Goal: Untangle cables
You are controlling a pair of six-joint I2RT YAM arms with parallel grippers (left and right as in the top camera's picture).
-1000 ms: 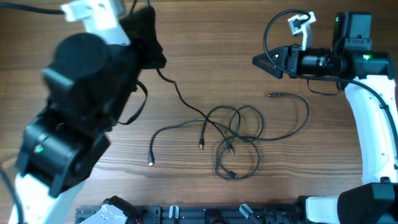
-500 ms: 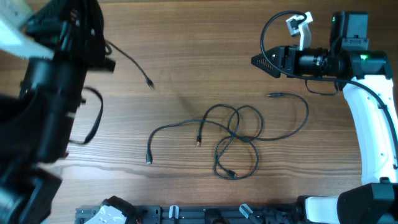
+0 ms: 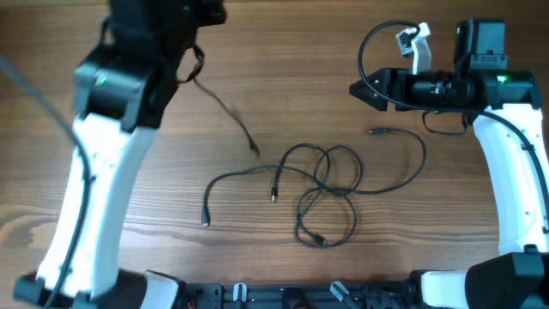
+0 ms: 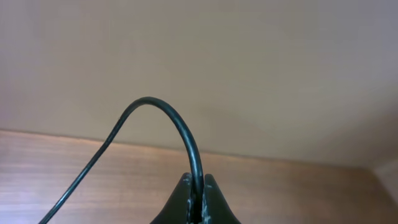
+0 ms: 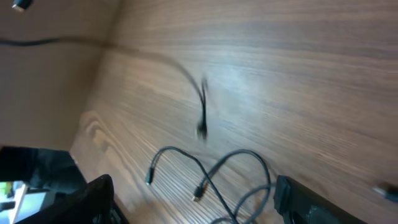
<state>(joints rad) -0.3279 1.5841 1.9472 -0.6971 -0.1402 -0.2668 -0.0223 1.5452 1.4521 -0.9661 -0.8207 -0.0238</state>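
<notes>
Robotics laboratory bench. Evidence: a white-and-black left arm (image 3: pixel 99 189) and matching right arm (image 3: pixel 515 189) stand at a wood-grain desk (image 3: pixel 412 249); a black equipment rail (image 3: pixel 283 294) runs along its near edge; plain beige wall (image 4: pixel 261 62) behind.

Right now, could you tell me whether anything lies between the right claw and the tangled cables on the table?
Nothing visible does. Only bare table separates the right claw from the cables. Their nearest plug end lies flat on the wood, closest to the claw, with nothing on or around it.
</notes>
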